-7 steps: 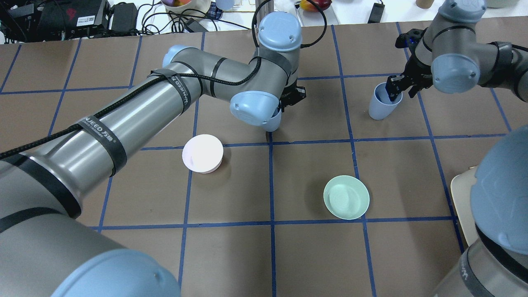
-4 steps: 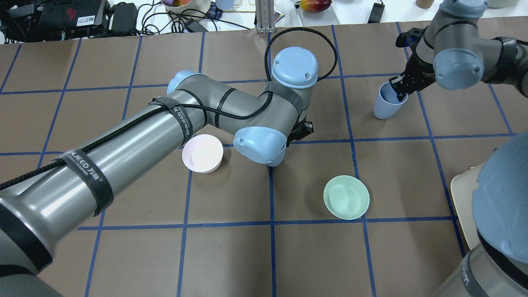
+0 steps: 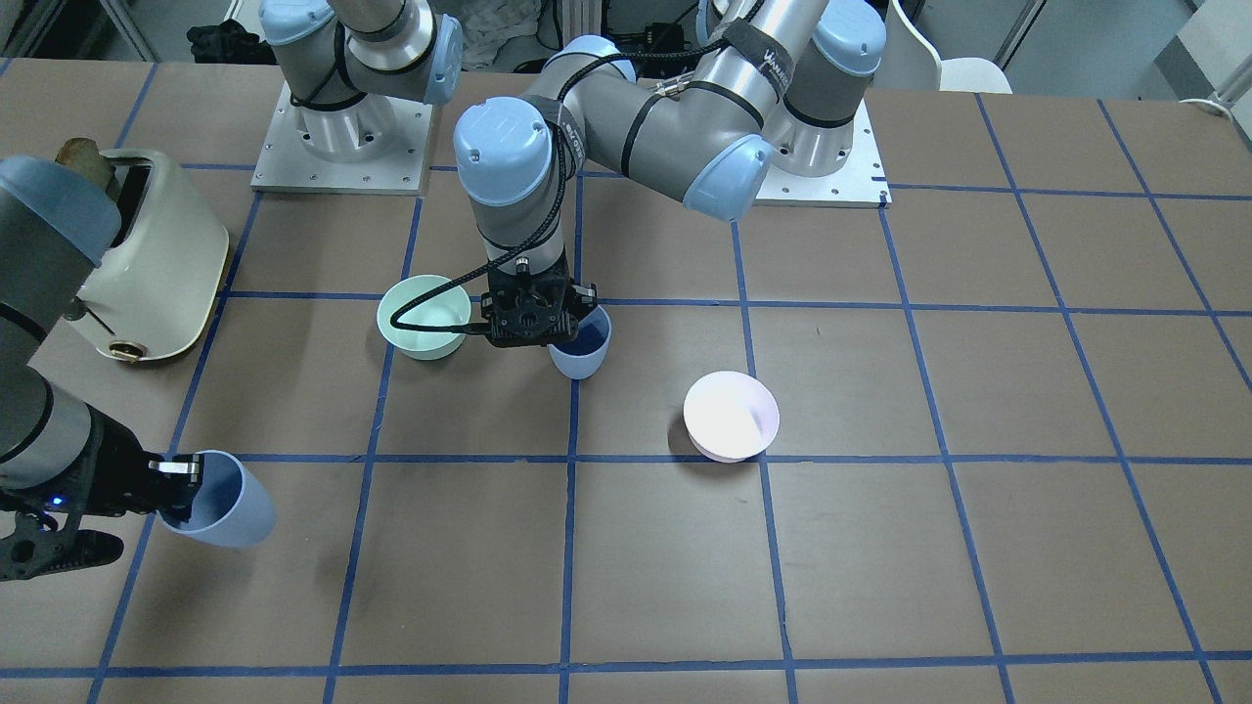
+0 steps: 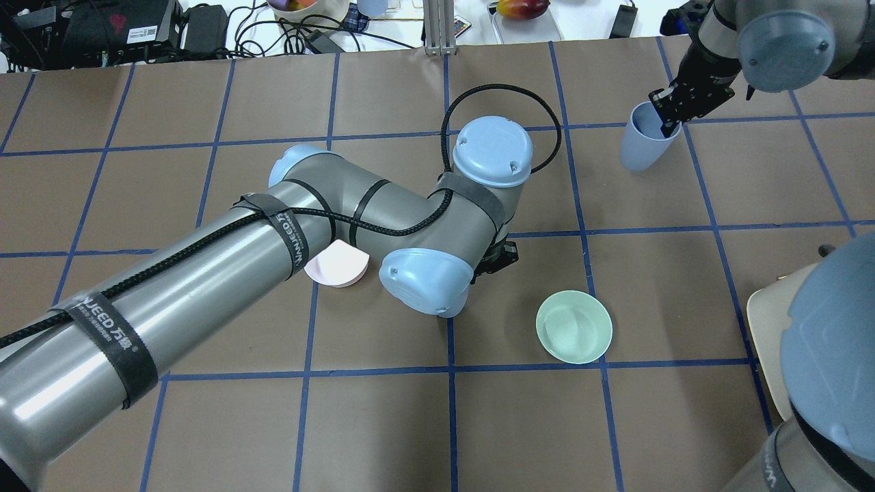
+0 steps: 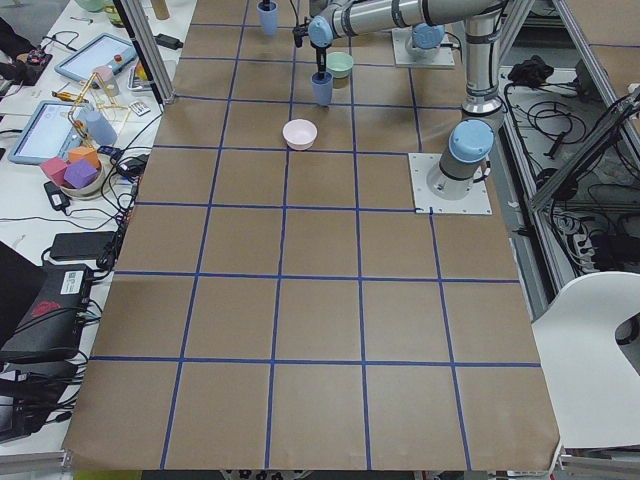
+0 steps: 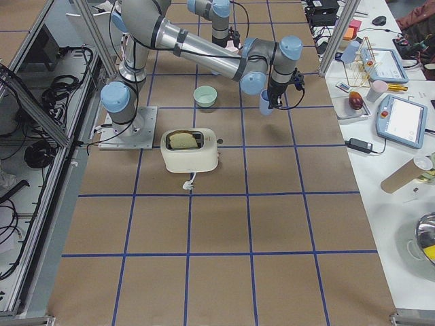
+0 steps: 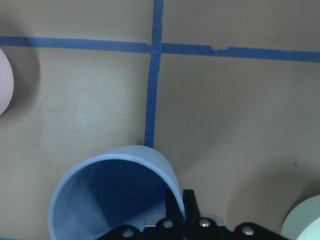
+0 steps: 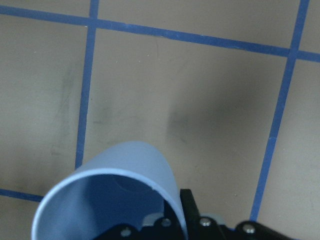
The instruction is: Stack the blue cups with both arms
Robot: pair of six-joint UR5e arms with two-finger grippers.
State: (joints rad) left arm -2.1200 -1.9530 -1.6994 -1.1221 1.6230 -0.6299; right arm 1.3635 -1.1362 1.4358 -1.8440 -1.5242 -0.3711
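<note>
My left gripper [image 3: 559,334] is shut on the rim of one blue cup [image 3: 581,350], one finger inside and one outside, as the left wrist view [image 7: 181,202] shows. That cup [image 7: 112,197] hangs just over the table between the two bowls. In the overhead view my left arm hides it. My right gripper [image 4: 664,121] is shut on the rim of the other blue cup [image 4: 641,145], tilted and held above the table's far right part. That cup also shows in the front view [image 3: 223,501] and the right wrist view [image 8: 112,192].
A mint-green bowl [image 4: 574,326] stands right of my left wrist. A pale pink bowl [image 3: 731,416] stands on its other side, half hidden under my forearm in the overhead view [image 4: 338,270]. A cream toaster [image 3: 147,274] stands near my right arm's base.
My left arm has swung toward the robot's side of the table with its cup, now between the two bowls. My right gripper has closed on its cup and lifted it.
</note>
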